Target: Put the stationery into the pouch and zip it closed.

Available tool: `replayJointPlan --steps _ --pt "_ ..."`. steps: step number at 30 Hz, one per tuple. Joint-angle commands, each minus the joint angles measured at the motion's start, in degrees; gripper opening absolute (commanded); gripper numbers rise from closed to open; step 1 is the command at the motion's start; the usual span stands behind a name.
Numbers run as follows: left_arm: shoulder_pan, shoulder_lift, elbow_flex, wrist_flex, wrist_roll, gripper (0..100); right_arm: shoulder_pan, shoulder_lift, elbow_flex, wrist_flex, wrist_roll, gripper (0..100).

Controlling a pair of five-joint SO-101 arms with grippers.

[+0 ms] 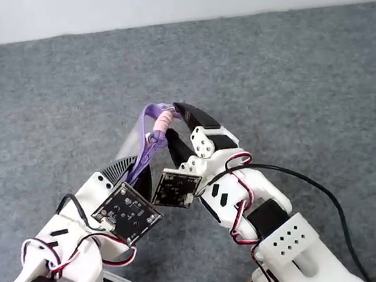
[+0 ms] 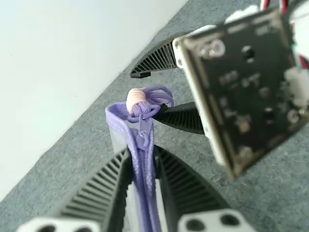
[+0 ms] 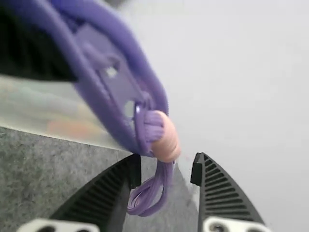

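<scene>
The pouch (image 1: 133,145) is clear with a purple zipper edge (image 2: 143,145) and is held up off the grey mat between the two arms. My left gripper (image 2: 142,154) is shut on that zipper edge, which runs up between its ribbed fingers; the same gripper (image 1: 139,165) sits at the pouch's upper edge. The zipper pull carries a pink bead (image 3: 166,142) and a purple cord loop (image 3: 147,195). My right gripper (image 3: 165,164) is open, and the loop hangs between its fingers. It (image 1: 176,127) flanks the bead (image 1: 164,122). Faint coloured shapes (image 3: 63,123) show through the clear wall.
Grey felt mat (image 1: 289,83) covers the table up to a white wall (image 1: 173,1) at the back. The right arm's camera board (image 2: 241,82) hangs close beside my left gripper. A black cable (image 1: 329,200) trails along the right arm.
</scene>
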Motion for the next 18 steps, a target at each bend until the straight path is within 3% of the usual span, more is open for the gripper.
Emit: replayJointPlan --steps 1,14,18 --pt "0.44 0.0 0.13 0.0 -1.32 1 -2.51 -1.63 -0.97 -1.98 2.2 18.7" --pt "0.44 -0.35 -0.22 0.0 -1.49 1 -6.73 -1.71 -3.52 -1.36 6.33 18.1" --pt "0.44 -0.35 -0.22 0.0 -1.49 1 -6.46 -1.71 -3.34 -1.27 6.59 2.9"
